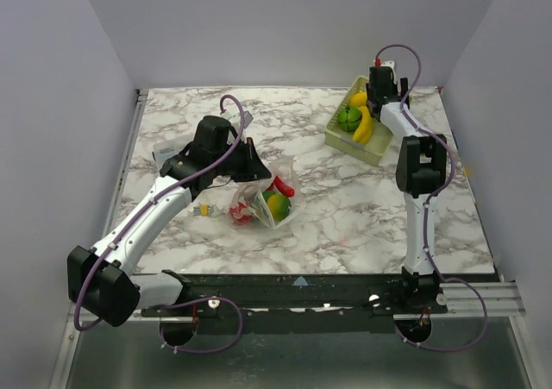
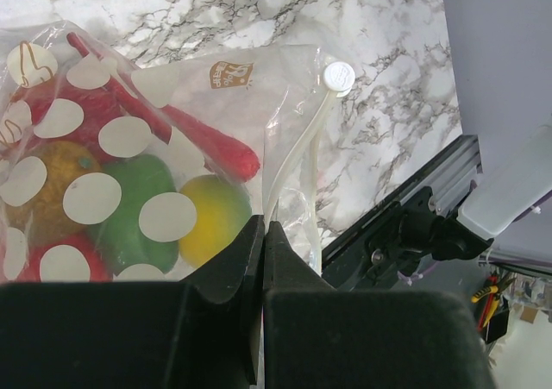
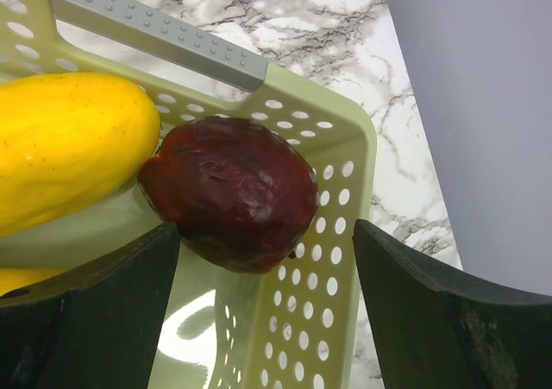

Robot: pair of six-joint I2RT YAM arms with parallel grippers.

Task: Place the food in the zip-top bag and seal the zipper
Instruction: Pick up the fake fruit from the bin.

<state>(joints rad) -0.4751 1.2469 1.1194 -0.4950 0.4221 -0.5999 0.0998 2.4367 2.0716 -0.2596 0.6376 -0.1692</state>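
the zip-top bag lies on the marble table left of centre, just in front of the left arm's wrist; it is clear plastic printed with white dots, and it is already loaded; in the left wrist view a long red pepper, a green piece, a yellow piece and an orange piece lie packed together inside it; the zipper runs as a pale strip along the bag's edge, from a round white slider down toward the camera; the left gripper has its jaws pressed together, clamped on that edge of the bag where the strip reaches them.

the right gripper is at the far right of the table, at the edge of the pale-green basket; its jaws stand wide apart on either side of a dark red fruit that sits in the basket's corner against the perforated wall; whether either finger touches the fruit i cannot tell; a yellow fruit lies against the dark red one; from above, a banana and a green pepper also sit in the basket.
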